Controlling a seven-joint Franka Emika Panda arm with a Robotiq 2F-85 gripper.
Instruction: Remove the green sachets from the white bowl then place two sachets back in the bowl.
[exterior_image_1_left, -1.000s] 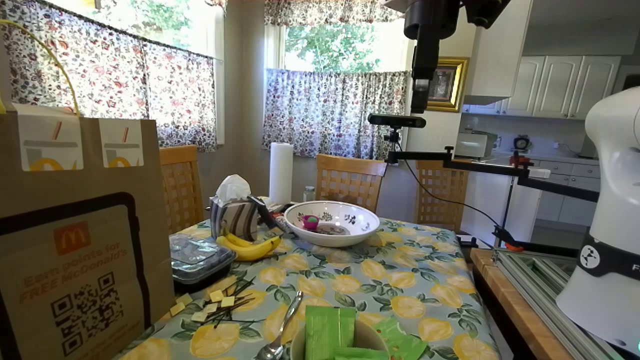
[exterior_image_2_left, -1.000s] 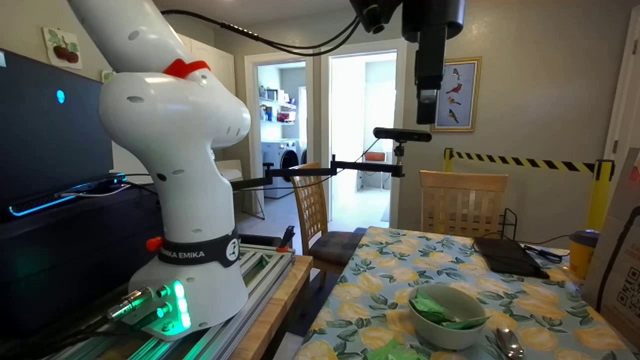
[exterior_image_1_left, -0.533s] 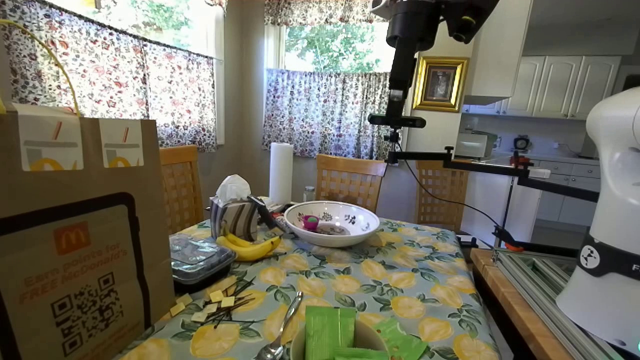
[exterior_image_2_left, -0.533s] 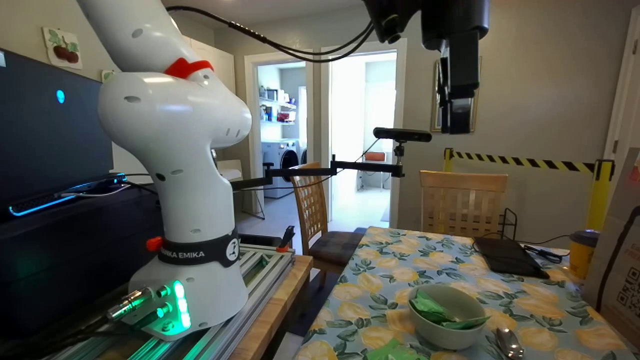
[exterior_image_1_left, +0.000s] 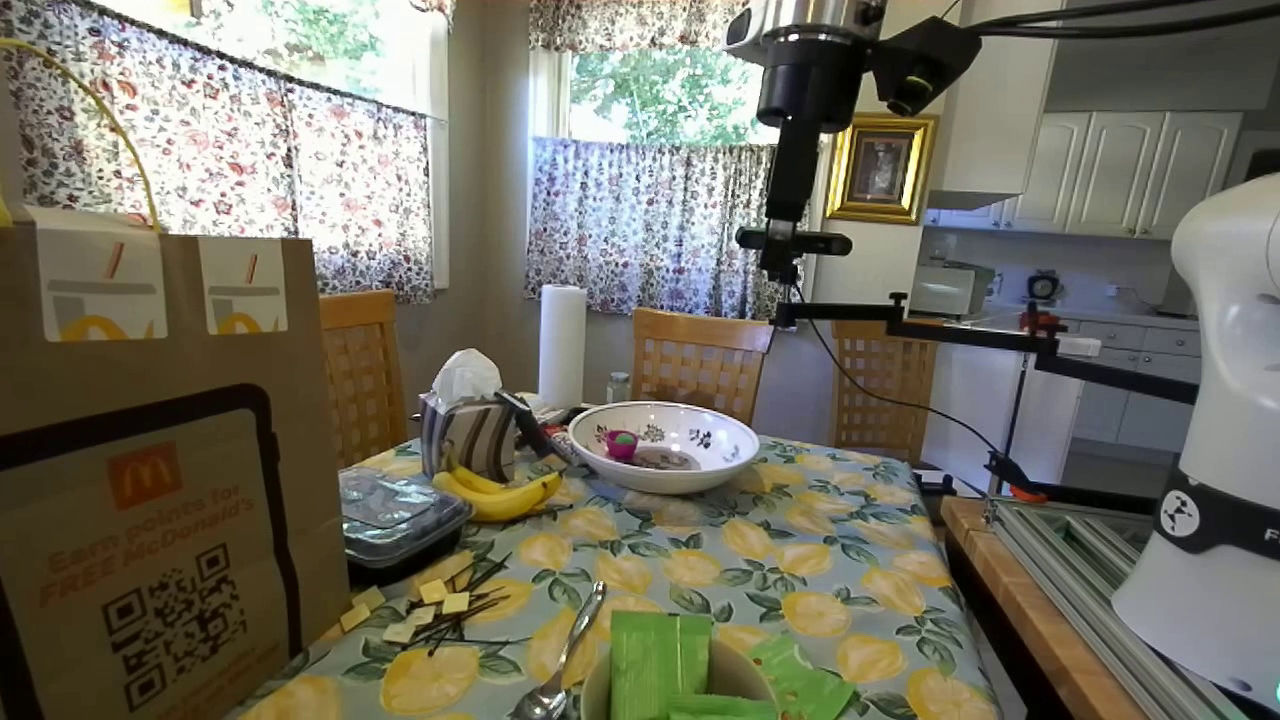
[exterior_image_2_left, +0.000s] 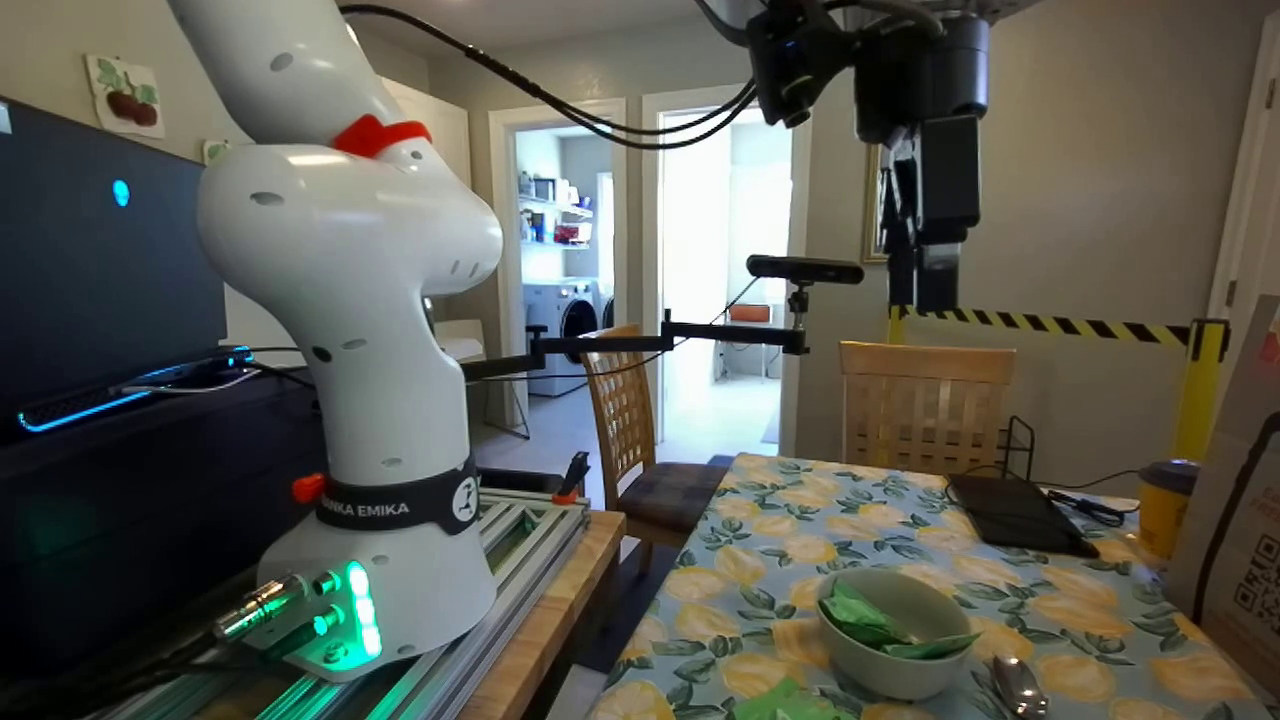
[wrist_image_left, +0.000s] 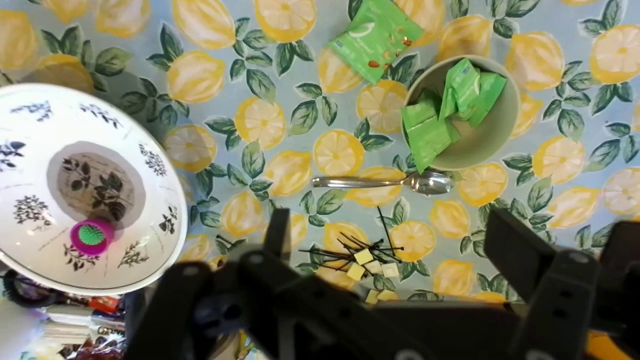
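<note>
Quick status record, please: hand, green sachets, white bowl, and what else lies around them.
Hand: open, empty, above the lemon-print cloth
White bowl: upright on the cloth
Green sachets inside: two or more; one pokes past the rim
Green sachet outside: one seen, on the cloth, apart from the bowl
Spoon: on the cloth beside the white bowl
Patterned bowl: holds a pink cup
Stage: cannot tell whether the sachets inside await removal or have been returned

A lemon-clothed table (wrist_image_left: 260, 120) bears white bowl (wrist_image_left: 492, 142), green sachet (wrist_image_left: 377, 40), spoon (wrist_image_left: 385, 183)
</note>
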